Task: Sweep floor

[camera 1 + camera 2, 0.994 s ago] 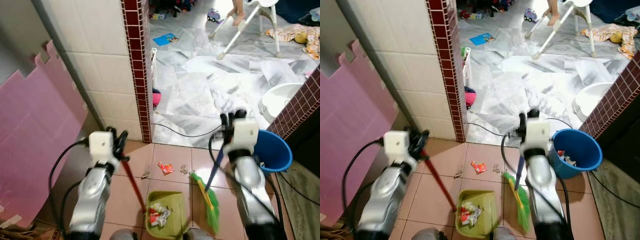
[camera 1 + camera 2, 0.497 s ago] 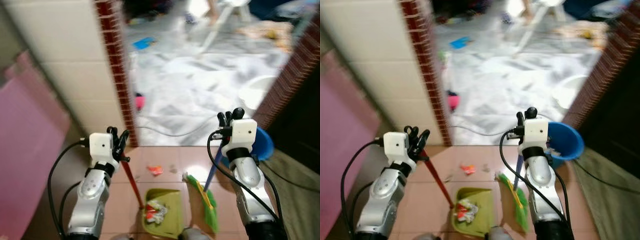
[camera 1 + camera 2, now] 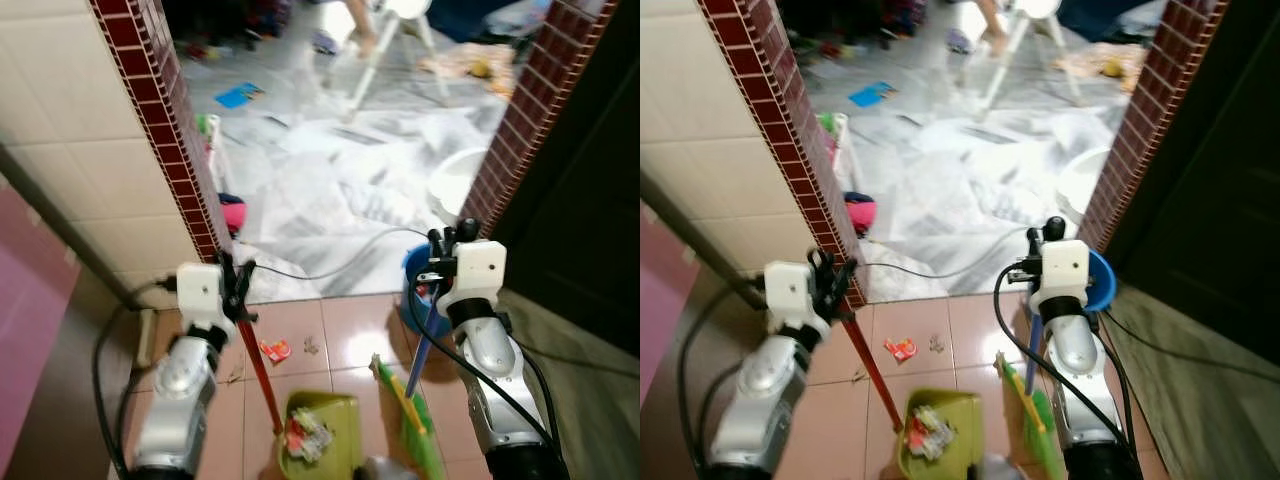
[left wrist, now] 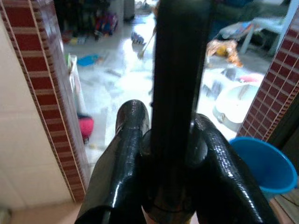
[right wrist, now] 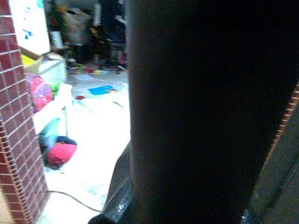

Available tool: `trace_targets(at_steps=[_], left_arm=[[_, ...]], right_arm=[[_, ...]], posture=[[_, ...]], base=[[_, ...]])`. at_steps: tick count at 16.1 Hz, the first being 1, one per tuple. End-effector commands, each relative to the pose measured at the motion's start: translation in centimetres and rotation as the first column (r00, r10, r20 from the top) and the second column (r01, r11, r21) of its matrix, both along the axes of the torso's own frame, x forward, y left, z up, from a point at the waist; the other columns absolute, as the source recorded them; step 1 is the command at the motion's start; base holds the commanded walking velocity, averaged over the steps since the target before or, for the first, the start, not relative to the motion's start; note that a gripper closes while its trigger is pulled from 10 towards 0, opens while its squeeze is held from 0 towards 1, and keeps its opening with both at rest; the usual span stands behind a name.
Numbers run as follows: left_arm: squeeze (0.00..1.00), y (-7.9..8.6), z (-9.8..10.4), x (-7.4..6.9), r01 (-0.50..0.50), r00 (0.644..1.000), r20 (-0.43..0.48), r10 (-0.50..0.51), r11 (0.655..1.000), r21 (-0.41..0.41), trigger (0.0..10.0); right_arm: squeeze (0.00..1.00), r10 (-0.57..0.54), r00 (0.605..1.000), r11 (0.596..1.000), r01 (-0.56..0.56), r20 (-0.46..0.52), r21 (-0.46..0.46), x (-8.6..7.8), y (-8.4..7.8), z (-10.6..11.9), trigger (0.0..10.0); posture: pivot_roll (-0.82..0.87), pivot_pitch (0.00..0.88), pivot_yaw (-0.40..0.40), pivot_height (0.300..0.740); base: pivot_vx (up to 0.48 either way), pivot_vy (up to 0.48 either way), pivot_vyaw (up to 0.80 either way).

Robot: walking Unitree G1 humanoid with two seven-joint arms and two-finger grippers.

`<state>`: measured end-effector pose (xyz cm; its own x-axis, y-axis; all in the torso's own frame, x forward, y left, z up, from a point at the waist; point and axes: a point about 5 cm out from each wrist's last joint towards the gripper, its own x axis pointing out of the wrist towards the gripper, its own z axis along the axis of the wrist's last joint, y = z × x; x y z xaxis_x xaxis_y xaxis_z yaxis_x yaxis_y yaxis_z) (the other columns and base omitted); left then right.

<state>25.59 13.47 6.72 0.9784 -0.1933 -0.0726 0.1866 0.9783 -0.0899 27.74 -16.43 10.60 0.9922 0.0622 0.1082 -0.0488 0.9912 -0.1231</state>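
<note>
Left hand [image 3: 238, 283] pinches thin red dustpan handle [image 3: 258, 375], glossy black fingers [image 4: 122, 163] pressed either side; arm bent up. Green plastic dustpan [image 3: 322, 438] sits on pink floor tiles [image 3: 340, 335], crumpled litter inside. Right hand [image 3: 444, 243] clamps blue broom stick [image 3: 424, 340], green bristles [image 3: 412, 432] beside dustpan. Red wrapper [image 3: 274, 350] lies near, blue bucket [image 3: 1098, 282] behind right arm.

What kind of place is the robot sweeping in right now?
Likely a lived-in family home, at a tiled doorway: a white high chair and scattered toys on the pale marble floor, a blue plastic bucket by the dark red brick-tile pillar.
</note>
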Motion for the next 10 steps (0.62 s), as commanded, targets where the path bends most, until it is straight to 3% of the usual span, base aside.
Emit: trace_targets(at_steps=[1, 8, 10], left_arm=[[0.00, -0.26, 0.27, 0.22, 0.017, 1.000, 0.011, -0.017, 1.000, 0.009, 10.0], [0.00, -0.90, 0.28, 0.36, 0.030, 0.999, 0.011, -0.030, 1.000, -0.008, 10.0], [0.00, -0.95, 0.54, 0.55, 0.023, 1.000, 0.019, -0.022, 0.999, -0.035, 10.0]], right_arm=[[0.00, -0.005, 1.000, 1.000, 0.005, 0.027, -0.016, 0.23, -0.47, 0.81, 10.0], [0.00, -0.006, 1.000, 0.999, 0.007, 0.025, -0.036, 0.34, -1.07, 0.99, 10.0], [0.00, -0.005, 1.000, 0.999, 0.006, 0.025, -0.041, 0.39, -1.12, 1.05, 10.0]], posture=[[-0.07, 0.000, 0.056, 0.740], [-0.08, 0.000, 0.049, 0.740], [-0.08, 0.000, 0.047, 0.740]], base=[[0.000, -0.337, 0.00], [0.000, -0.312, 0.00], [0.000, 0.000, 0.00]])
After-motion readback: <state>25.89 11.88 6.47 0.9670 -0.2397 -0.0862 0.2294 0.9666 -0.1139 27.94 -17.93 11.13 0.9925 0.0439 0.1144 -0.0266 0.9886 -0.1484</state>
